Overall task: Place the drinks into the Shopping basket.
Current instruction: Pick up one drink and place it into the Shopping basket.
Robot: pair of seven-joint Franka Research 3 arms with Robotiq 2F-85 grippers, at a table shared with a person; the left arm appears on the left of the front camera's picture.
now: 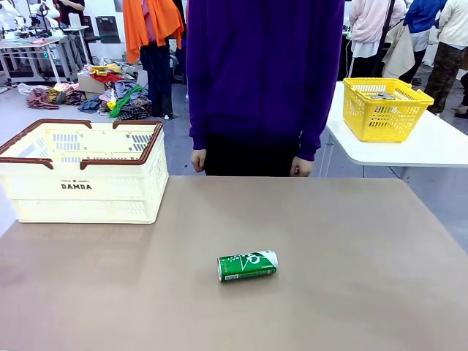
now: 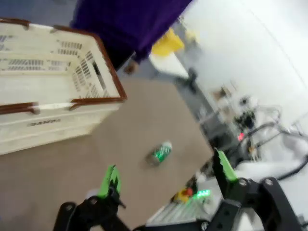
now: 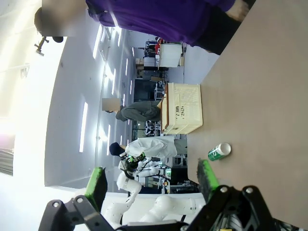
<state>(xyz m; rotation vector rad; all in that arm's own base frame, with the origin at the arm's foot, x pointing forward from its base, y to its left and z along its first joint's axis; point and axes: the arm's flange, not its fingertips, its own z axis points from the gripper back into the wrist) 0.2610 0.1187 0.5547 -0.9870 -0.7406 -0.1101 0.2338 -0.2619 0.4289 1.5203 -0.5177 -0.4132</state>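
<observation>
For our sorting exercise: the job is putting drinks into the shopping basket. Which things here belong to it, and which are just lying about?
Belong: green aluminium can on its side; cream slotted plastic basket with brown rim.
Lying about: yellow plastic basket on the white table; heap of coloured clothes.

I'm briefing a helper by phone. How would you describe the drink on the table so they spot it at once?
Start at the brown table, with the cream Shopping basket at its far left. Near the middle lies a slim can on its side: green with white markings, the only small thing there.
</observation>
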